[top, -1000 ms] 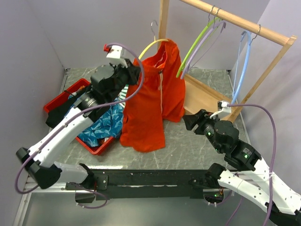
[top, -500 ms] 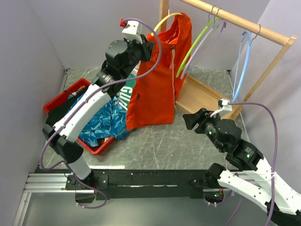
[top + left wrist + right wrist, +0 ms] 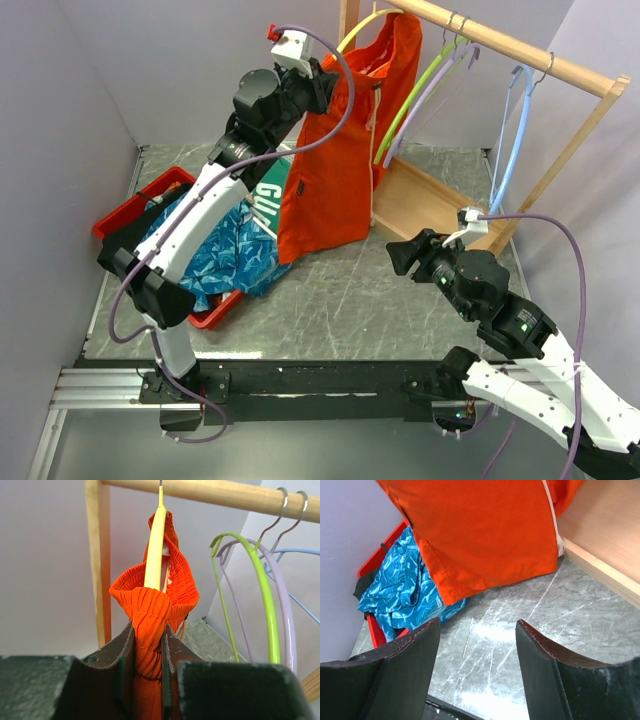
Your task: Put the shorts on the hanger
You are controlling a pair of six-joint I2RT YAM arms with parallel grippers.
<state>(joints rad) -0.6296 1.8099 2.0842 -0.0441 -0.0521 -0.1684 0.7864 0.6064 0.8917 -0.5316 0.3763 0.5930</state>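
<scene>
The orange-red shorts (image 3: 335, 170) hang from the yellow hanger (image 3: 362, 25), whose hook sits at the wooden rail (image 3: 500, 42). My left gripper (image 3: 322, 88) is raised high and shut on the gathered waistband (image 3: 148, 630), with the yellow hanger (image 3: 155, 545) running up just behind it to the rail (image 3: 215, 492). The shorts' hem (image 3: 485, 545) hangs just above the table in the right wrist view. My right gripper (image 3: 400, 255) is open and empty, well above the table to the right of the shorts (image 3: 480, 645).
A green hanger (image 3: 410, 100), a purple hanger (image 3: 440, 85) and a light blue hanger (image 3: 515, 130) hang on the rail. The rack's wooden base (image 3: 430, 205) lies behind my right gripper. A red bin (image 3: 130, 215) at left holds blue patterned cloth (image 3: 225, 255) and a green garment (image 3: 268, 200).
My left gripper has lifted the shorts and yellow hanger up and to the right, from mid-height up to the rail. The right arm has barely moved.
</scene>
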